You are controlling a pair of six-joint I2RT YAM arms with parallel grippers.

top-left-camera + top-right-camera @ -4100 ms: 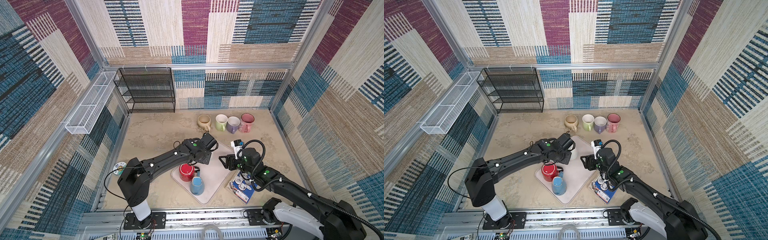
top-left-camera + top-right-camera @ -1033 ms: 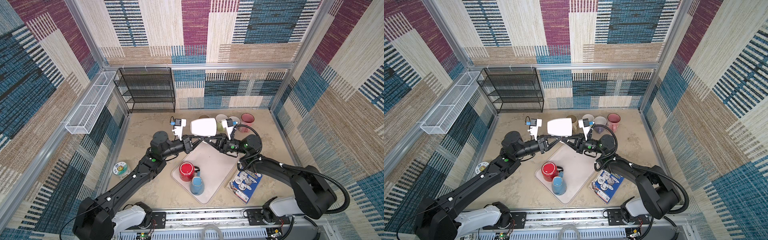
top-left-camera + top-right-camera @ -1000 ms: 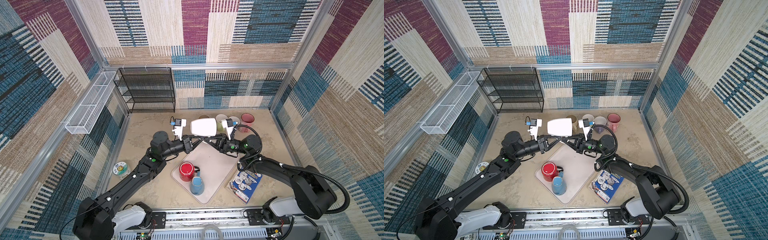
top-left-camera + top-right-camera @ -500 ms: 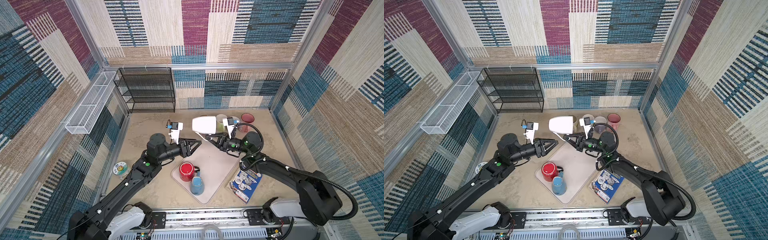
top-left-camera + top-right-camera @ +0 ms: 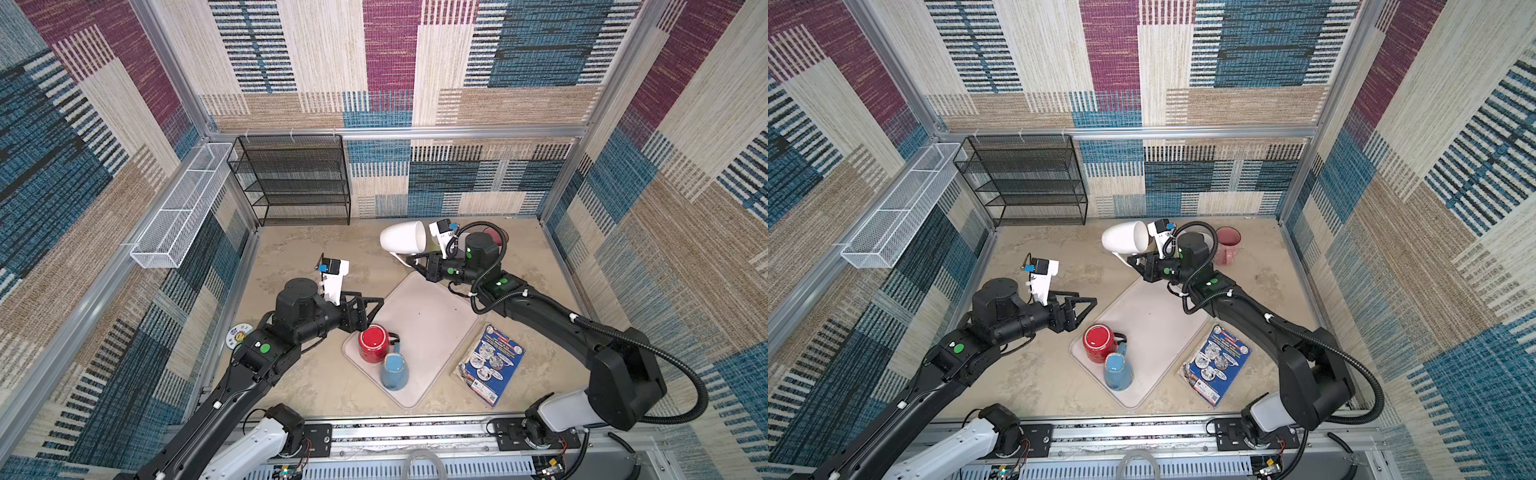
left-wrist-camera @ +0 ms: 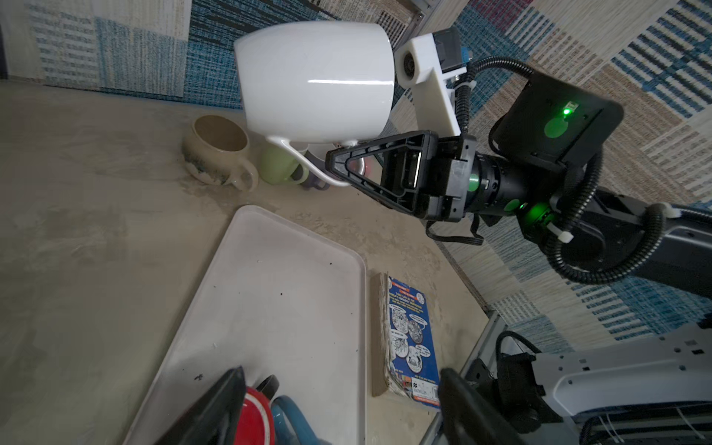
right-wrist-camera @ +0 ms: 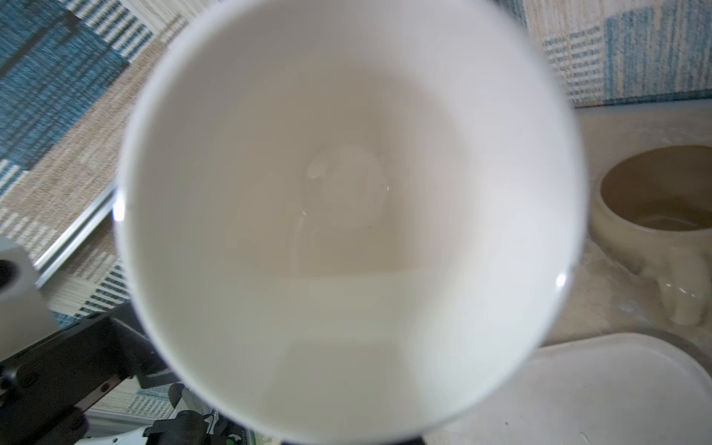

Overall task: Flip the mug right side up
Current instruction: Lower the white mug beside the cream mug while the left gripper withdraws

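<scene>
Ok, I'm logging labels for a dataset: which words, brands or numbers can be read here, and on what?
On the blue booklet: cover print, too small and blurred to read.
On the round disc: print, too small to read.
On the white mug: none, plain.

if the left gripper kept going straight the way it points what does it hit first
Probably the right arm, behind the right gripper. The left gripper points across the bare part of the tray, apparently above it; the white mug sits off that line. Height is unclear.
</scene>
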